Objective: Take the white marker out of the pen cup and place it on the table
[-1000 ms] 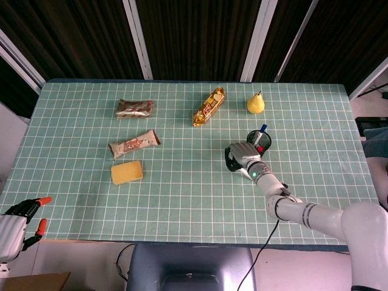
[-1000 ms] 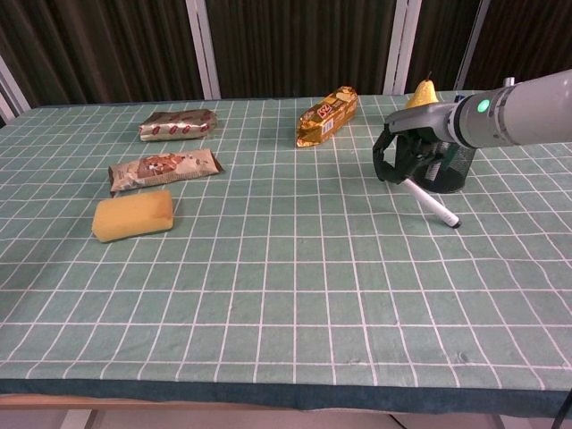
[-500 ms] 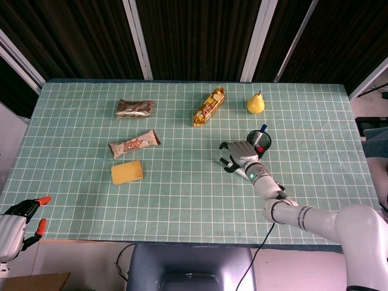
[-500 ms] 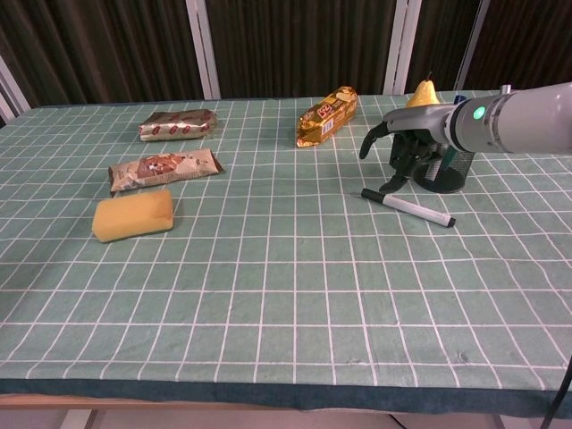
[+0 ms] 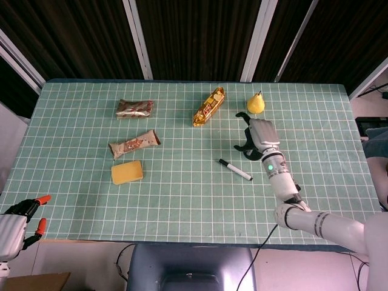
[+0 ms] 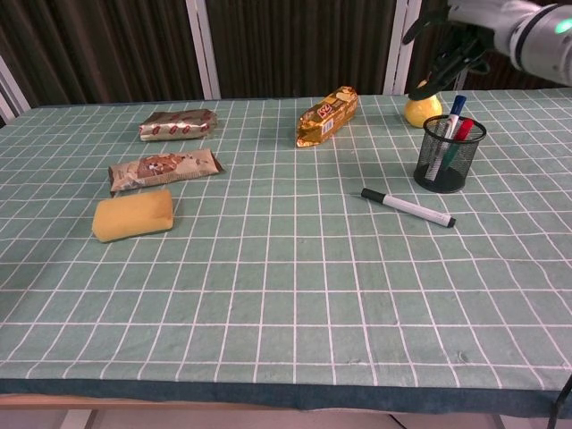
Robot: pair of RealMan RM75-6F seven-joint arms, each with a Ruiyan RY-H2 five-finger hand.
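- White marker with a black cap (image 6: 408,206) lies flat on the green gridded counter (image 6: 268,295), just in front and a little to the left of the black mesh pen cup (image 6: 450,155) in the chest view, apart from it.
- Its long axis runs across the counter on a slight diagonal, black cap end toward your left side, the other end nearer the cup.
- Your right hand (image 5: 260,137) is the nearer one by far. It hangs above the cup, so the marker lies below it and toward the counter's near edge. Its fingers (image 6: 427,86) are spread apart and hold nothing.
- Your left hand (image 5: 17,222) sits well apart at the near left corner, off the counter, fingers loosely apart and empty.
- Against half a second ago: the right hand was down beside the cup with its fingers just off the marker; it has since lifted clear and drawn back over the cup. A second ago the marker was tilted in that hand's grip; since half a second ago it has not shifted.
- Judging by this, the placing looks done; only a clean withdrawal remains, without brushing the blue and red pens (image 6: 458,125) in the cup.
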